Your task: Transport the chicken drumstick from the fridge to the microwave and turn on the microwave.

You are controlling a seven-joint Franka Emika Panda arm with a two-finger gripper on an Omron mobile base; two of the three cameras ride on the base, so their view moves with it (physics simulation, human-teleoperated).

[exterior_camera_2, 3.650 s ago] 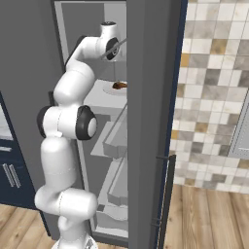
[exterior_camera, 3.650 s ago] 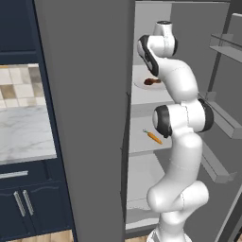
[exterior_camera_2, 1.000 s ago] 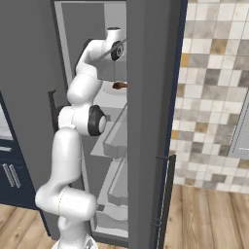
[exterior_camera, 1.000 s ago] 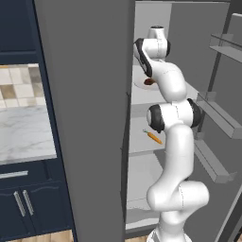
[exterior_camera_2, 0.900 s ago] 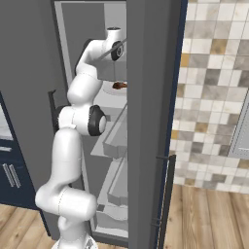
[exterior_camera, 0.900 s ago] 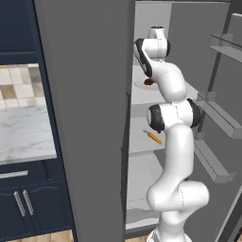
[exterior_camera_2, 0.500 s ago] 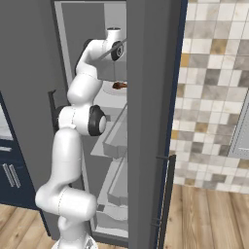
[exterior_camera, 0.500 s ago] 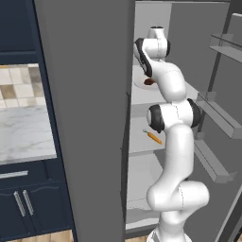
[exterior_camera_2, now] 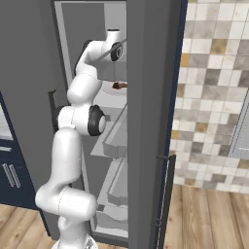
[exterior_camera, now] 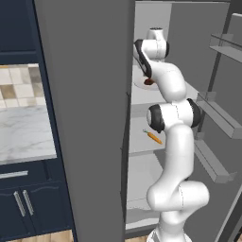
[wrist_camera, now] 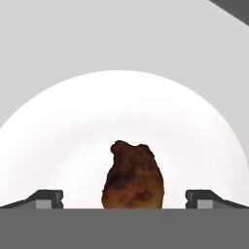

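Reddish-brown and lumpy, the chicken drumstick [wrist_camera: 133, 176] lies on a smooth round white plate [wrist_camera: 73, 126], between the wide-apart fingertips [wrist_camera: 46, 198] of the gripper [wrist_camera: 124, 199] at 6 o'clock.

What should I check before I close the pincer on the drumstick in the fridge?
1. Pincer open: ok, fingertips stand wide apart.
2. Chicken drumstick between the fingertips: ok, centred in the hand view.
3. Drumstick resting on the white plate: ok.
4. Fridge door open, shelf reachable: ok.
5. Fingertips low enough to clamp the meat: cannot tell.
6. Carrot out of the way: ok, on the shelf below.
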